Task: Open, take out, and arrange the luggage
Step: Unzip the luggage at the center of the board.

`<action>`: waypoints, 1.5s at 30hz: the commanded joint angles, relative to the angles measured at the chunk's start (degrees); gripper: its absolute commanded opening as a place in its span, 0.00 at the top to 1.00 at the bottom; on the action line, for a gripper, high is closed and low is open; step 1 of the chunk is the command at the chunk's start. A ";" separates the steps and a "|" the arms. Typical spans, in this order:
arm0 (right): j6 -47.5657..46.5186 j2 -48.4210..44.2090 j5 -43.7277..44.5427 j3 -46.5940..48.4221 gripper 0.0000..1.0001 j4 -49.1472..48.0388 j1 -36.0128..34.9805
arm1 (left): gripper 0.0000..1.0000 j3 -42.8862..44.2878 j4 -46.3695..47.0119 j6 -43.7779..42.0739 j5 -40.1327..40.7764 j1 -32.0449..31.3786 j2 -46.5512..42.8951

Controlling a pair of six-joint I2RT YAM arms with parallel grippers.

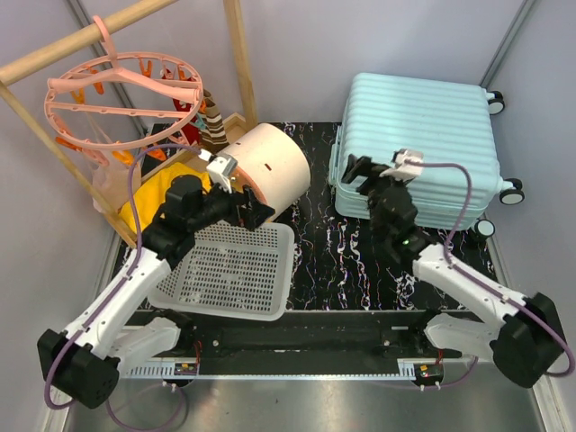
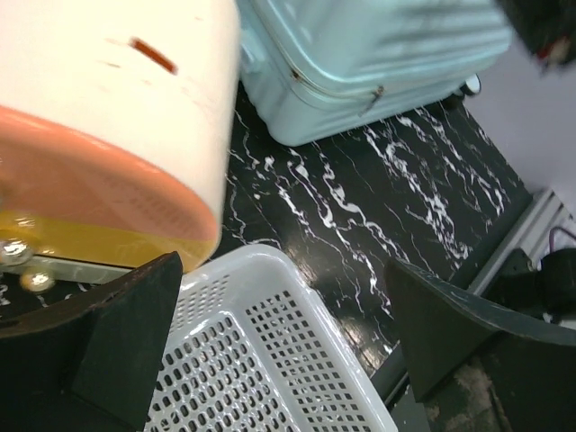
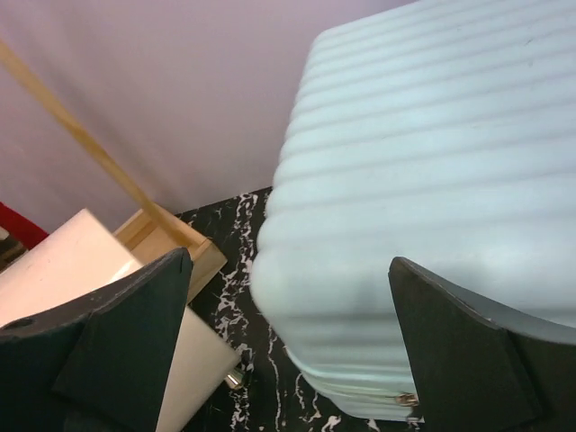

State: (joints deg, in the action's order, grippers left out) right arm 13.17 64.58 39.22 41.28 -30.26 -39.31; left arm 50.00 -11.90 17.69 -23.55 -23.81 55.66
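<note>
- Right end effector (image 1: 363, 171) hovers at the near left corner of the luggage (image 1: 423, 126), jaws spread wide and holding nothing (in its wrist view the ribbed shell fills the space beyond the fingertips, and I cannot tell whether they touch it).
- Left end effector (image 1: 256, 211) is also fully open and empty. It hangs over the far edge of the white perforated basket (image 1: 234, 270), just beside the cream-and-orange rounded box (image 1: 270, 162).
- The luggage lies flat and closed at the far right of the black marbled surface (image 1: 315, 252). One broad ribbed side faces up and the wheels (image 1: 511, 191) point to the right.
- In the left wrist view the zip seam runs shut along the side of the case, with a small pull tab (image 2: 373, 94) hanging from it.
- The rounded box lies on its side between the basket and the luggage, only a narrow gap away from the case.
- A wooden frame (image 1: 238, 58) at the far left carries a pink round peg hanger (image 1: 126, 90), with yellow cloth (image 1: 153, 193) below it.
</note>
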 commanded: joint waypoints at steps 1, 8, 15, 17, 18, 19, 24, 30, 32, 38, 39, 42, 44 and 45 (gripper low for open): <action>7.84 -3.57 -13.46 6.87 0.00 27.43 7.38 | 0.01 1.24 2.85 -3.98 4.03 -6.76 1.64; 15.49 -4.45 -37.20 10.50 0.00 36.50 26.47 | 0.01 10.02 3.19 -5.73 13.26 -17.57 10.60; 18.64 -13.33 -44.93 7.69 0.00 38.69 36.66 | 0.10 15.47 19.17 -8.90 12.21 -21.54 27.03; 20.22 -14.30 -49.82 5.24 0.00 39.92 43.21 | 0.11 19.16 19.72 -8.99 12.56 -21.54 32.83; 21.80 -15.35 -52.12 4.35 0.00 40.10 45.70 | 0.11 20.39 19.72 -9.78 12.48 -21.54 34.24; 22.25 -15.97 -54.06 3.47 0.00 40.02 48.60 | 0.11 22.06 19.81 -10.39 12.82 -21.63 36.86; 22.25 -15.98 -56.28 2.76 0.00 40.90 56.01 | 0.01 24.87 22.53 -15.65 13.19 -21.54 41.37; 23.31 -11.94 -55.39 2.23 0.00 39.49 56.54 | 0.01 29.89 21.57 -20.59 14.49 -21.45 47.61; 23.22 -12.02 -55.22 1.79 0.00 39.23 56.89 | 0.03 29.98 21.22 -22.25 15.64 -21.36 48.75; 22.87 -11.84 -55.57 1.70 0.00 39.14 58.12 | 0.14 28.58 23.06 -24.02 11.43 -19.00 50.07; 22.87 -11.84 -55.66 1.70 0.00 39.14 58.12 | 0.15 28.14 23.24 -24.11 9.42 -18.73 50.07; 22.87 -12.10 -55.83 1.61 0.00 39.14 58.38 | 0.23 26.21 25.52 -24.55 6.43 -17.32 49.90; 22.87 -12.45 -55.75 1.53 0.00 39.14 58.47 | 0.32 25.59 26.84 -24.81 5.19 -16.45 50.25; 22.87 -12.63 -55.75 1.53 0.00 39.05 58.56 | 0.34 25.68 26.93 -25.07 3.79 -16.09 50.60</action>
State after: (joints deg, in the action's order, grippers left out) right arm 35.90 52.93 -14.76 42.72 10.59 18.76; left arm 76.42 8.82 -4.99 -14.37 -41.52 105.73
